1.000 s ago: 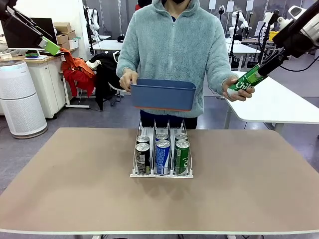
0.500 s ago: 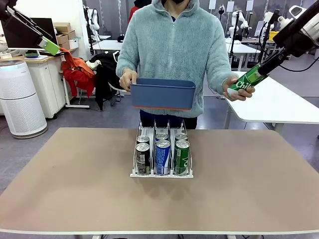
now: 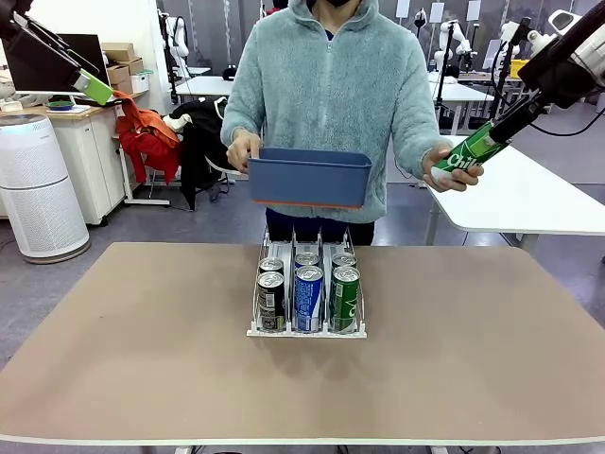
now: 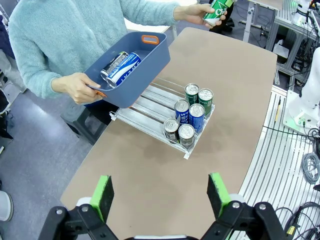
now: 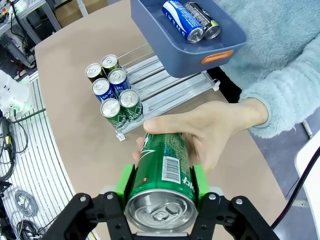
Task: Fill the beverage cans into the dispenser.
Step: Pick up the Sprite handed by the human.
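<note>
Brown tabletop carries the dispenser at its middle, toward the far edge. Six cans stand at its near end, two to a lane: dark cans in the left lane, blue cans in the middle lane, green cans in the right lane. Beyond the far edge a person holds a blue tub with one hand, above the dispenser's far end. A blue can and a dark can lie inside it. The other hand grips a green can with white lettering, up at the far right, off the table. The right gripper is clamped on that same can, a green pad on each side near its top. The left gripper hangs high at the far left, its jaws spread wide with nothing between them.
</note>
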